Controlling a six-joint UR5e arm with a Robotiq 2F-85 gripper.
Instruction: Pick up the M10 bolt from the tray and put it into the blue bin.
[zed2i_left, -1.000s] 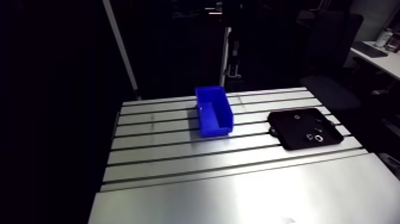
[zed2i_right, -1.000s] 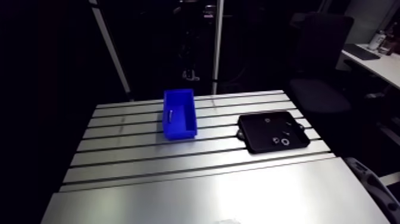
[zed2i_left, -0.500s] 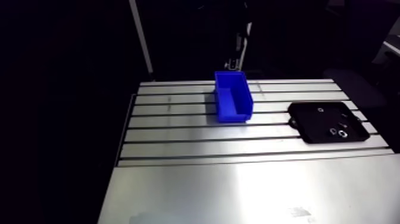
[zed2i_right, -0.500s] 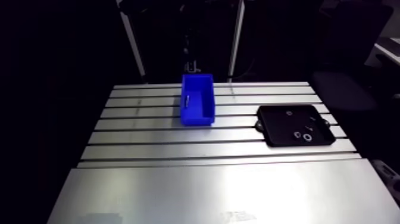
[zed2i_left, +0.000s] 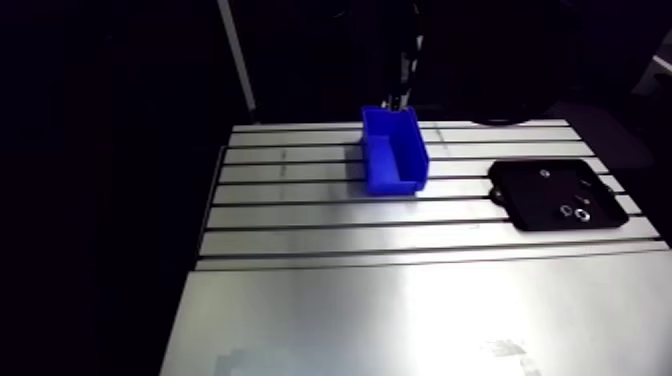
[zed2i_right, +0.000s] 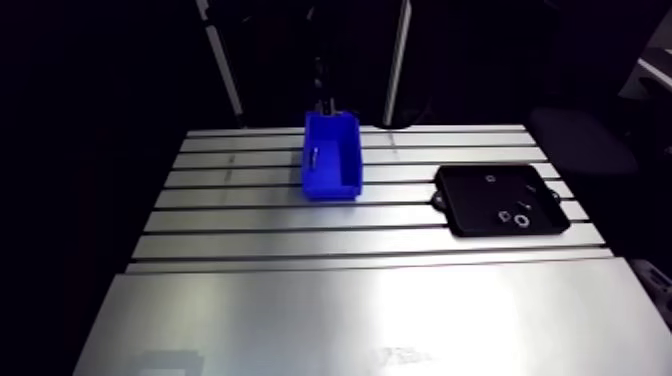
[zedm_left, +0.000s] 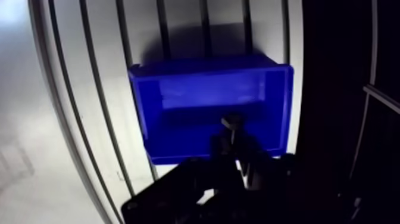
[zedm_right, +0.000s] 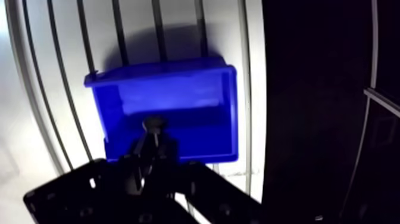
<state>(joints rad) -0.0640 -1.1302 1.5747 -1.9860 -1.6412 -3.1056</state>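
Note:
In the wrist view my gripper is shut on the M10 bolt. The bolt is dark, and its head pokes out ahead of the fingertips. It hangs above the inside of the blue bin, close to the bin's near wall and not touching it. In the arm view the same blue bin stands at the far middle of the slotted table. The black tray lies to its right. The gripper itself is lost in the dark there.
Several small washers and nuts lie in the tray. The slotted table runs into a smooth plate at the front. Beyond the bin in the wrist view, the table's edge drops into darkness.
The arm view has shifted, so the camera has moved with the arm. The bin and the tray keep their places on the table.

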